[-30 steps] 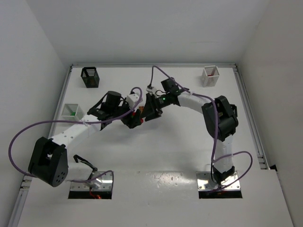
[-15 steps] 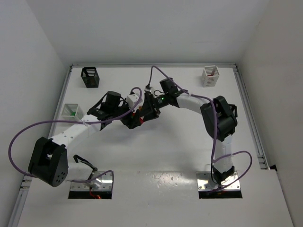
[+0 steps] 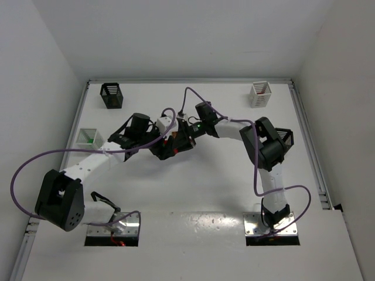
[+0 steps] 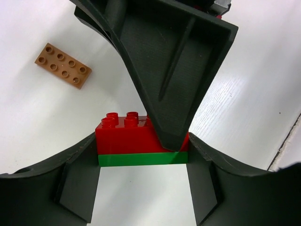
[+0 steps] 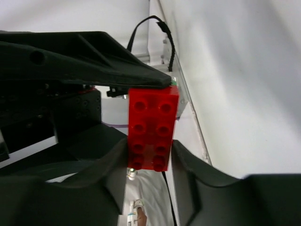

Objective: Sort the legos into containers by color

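Now prying apart, 11 o'clock of counter [image 3: 193,187] centre: red studded plastic brick [image 5: 149,127] pinched in right gripper [image 5: 149,160], thin green plastic plate [image 4: 143,159] beneath clamped by left gripper [image 4: 143,150]. Next: open left gripper.

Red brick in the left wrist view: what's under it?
A thin green piece sits flush beneath the red brick. A black finger of the right gripper covers the brick's right studs.

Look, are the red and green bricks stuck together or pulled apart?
Stuck together: the left wrist view shows the red brick sitting flush on the green brick, no gap between them.
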You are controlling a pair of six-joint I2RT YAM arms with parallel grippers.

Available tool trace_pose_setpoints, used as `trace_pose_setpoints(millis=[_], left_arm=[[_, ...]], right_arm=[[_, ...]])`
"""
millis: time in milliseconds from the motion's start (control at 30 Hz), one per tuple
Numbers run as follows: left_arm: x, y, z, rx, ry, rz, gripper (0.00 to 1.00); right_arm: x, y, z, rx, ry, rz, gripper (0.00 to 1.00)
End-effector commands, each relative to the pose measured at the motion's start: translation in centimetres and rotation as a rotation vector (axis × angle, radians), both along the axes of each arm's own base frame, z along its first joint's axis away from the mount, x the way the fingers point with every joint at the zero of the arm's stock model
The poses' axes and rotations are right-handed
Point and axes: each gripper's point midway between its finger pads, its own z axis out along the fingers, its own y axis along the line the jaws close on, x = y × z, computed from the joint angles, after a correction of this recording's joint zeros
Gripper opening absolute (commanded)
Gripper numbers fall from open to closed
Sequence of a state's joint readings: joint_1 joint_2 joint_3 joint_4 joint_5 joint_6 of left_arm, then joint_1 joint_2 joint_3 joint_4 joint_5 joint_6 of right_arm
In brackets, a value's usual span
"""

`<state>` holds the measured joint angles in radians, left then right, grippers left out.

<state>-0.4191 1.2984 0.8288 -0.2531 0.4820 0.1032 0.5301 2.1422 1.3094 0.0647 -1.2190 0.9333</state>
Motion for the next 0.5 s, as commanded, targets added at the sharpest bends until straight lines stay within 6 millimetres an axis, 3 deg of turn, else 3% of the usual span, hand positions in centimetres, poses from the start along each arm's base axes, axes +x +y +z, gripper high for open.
trace_pose_setpoints(millis=[0,100,167,200,233,267,333,467], left_arm=[[1.1,-0.7,3.1,-0.066,-0.086,-0.009,0.22],[1.1,-0.7,3.1,-0.066,-0.086,-0.009,0.22],[1.1,-0.7,3.1,-0.066,-0.086,-0.009,0.28],[1.1,-0.7,3.1,-0.066,-0.086,-0.009,0.36],[0.9,-0.7,2.8,-0.062,-0.078,-0.009,0.52],[0.7,-0.6,2.9,-0.062,-0.078,-0.009,0.59],[0.6,-0.1,3.0,-0.069,-0.057,0.016,0.72],[0.8,1.6,3.7,-0.105,-0.004,0.084,0.89]], right_arm=[[0.7,0.0,0.9,0.034,-0.043,-0.019,0.37],[0.5,-0.1,1.2,0.048,-0.050,-0.014,0.22],[0.4,-0.1,1.4,0.054,-0.045,-0.009,0.11],[0.5,0.0,2.0,0.066,-0.064,-0.009,0.08],[0.8,-0.3,2.0,0.066,-0.065,-0.018,0.06],[1.0,-0.7,2.2,0.075,-0.094,-0.022,0.04],[1.0,-1.3,2.8,0.084,-0.107,-0.025,0.03],[2.1,-3.1,3.5,0.097,-0.162,-0.065,0.01]])
